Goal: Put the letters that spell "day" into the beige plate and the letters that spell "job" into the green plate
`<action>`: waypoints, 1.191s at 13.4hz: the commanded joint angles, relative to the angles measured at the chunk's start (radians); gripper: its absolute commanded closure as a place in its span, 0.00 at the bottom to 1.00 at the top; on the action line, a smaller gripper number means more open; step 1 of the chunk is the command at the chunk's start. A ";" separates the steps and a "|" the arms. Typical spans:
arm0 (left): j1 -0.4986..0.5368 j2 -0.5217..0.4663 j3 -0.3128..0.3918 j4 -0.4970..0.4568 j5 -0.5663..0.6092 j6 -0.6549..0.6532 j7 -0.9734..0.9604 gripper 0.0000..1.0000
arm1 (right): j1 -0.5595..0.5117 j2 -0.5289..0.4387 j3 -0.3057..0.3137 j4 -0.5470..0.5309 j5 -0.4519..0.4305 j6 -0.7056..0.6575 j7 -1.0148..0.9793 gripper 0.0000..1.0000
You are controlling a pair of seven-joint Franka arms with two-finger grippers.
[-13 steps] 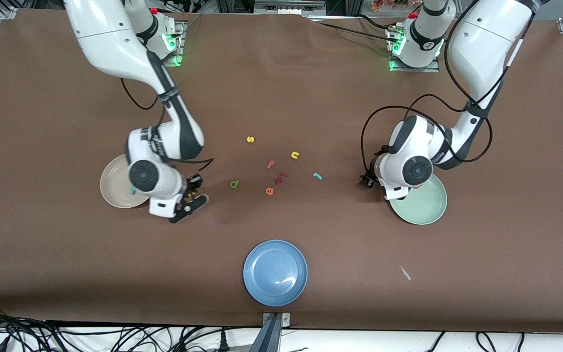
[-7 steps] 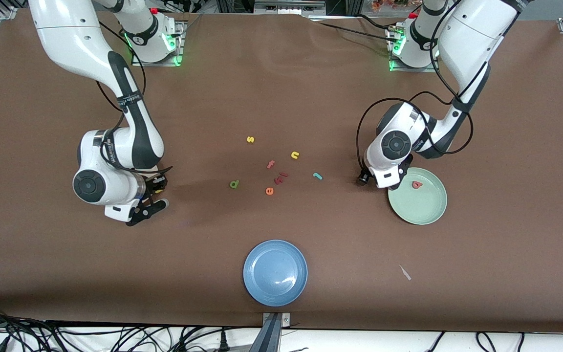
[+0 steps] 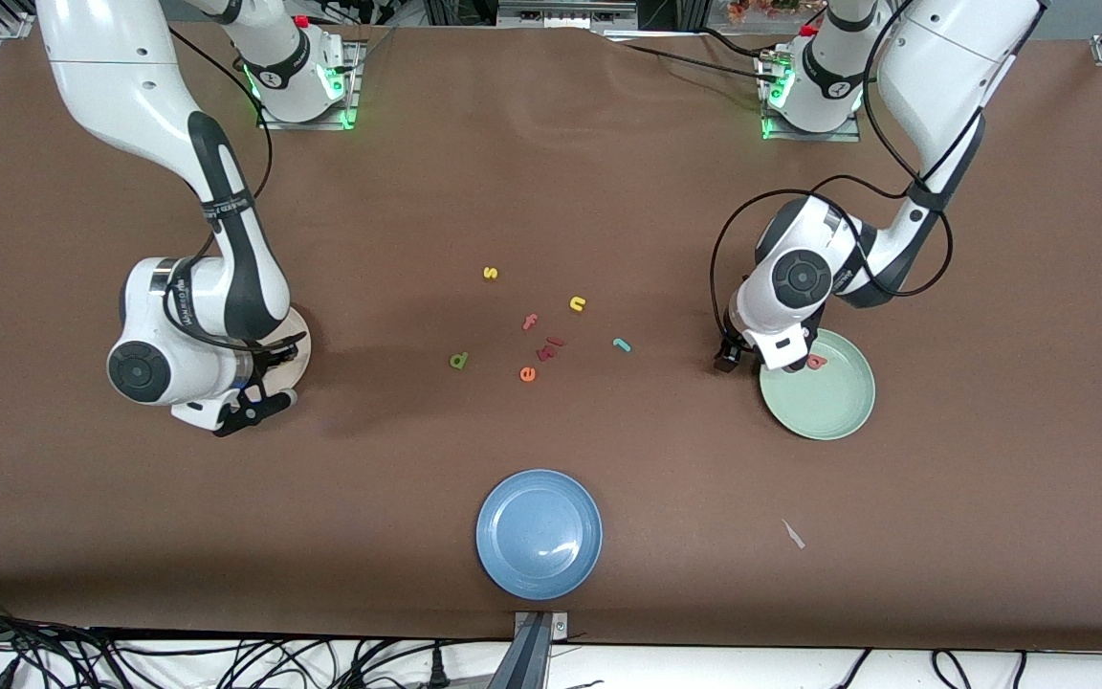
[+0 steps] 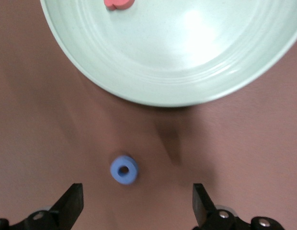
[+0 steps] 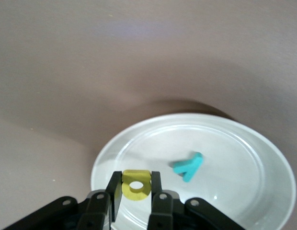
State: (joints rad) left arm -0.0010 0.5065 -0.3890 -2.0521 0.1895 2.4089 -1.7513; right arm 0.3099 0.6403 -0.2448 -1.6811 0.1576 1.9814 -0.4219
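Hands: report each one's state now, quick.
Left hand: open, empty, over the blue o beside the green plate.
Right hand: shut on the yellow letter, over the beige plate.

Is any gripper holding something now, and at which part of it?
The right gripper, over the beige plate, pinches the yellow letter by its two side edges. The left gripper, open above the blue o, holds nothing.

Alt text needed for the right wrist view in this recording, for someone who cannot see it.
The right gripper holds a small yellow round-bodied foam letter between its fingers, over the rim of the round cream-beige plate. A small teal foam y already lies in the plate, which sits on the brown table.
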 commanded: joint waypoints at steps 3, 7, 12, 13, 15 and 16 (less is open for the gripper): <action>0.006 -0.060 -0.005 -0.117 0.031 0.098 -0.056 0.16 | -0.002 -0.002 0.021 0.009 0.035 -0.006 -0.011 0.00; 0.015 -0.052 -0.005 -0.148 0.053 0.153 -0.056 0.34 | 0.023 0.004 0.032 0.018 0.160 0.049 0.076 0.00; 0.041 -0.033 -0.004 -0.161 0.088 0.210 -0.053 0.35 | 0.165 0.005 0.032 0.017 0.161 0.129 0.411 0.00; 0.041 -0.032 -0.004 -0.164 0.088 0.213 -0.053 0.36 | 0.196 0.005 0.032 0.017 0.161 0.154 0.492 0.00; 0.039 -0.031 -0.004 -0.171 0.088 0.216 -0.057 0.38 | 0.270 0.009 0.032 0.017 0.161 0.215 0.688 0.00; 0.038 -0.031 -0.004 -0.178 0.088 0.216 -0.059 0.38 | 0.297 0.024 0.033 0.015 0.161 0.253 0.760 0.00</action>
State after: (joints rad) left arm 0.0303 0.4848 -0.3876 -2.2058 0.2394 2.6057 -1.7814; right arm 0.5560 0.6435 -0.2037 -1.6721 0.3055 2.1817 0.2124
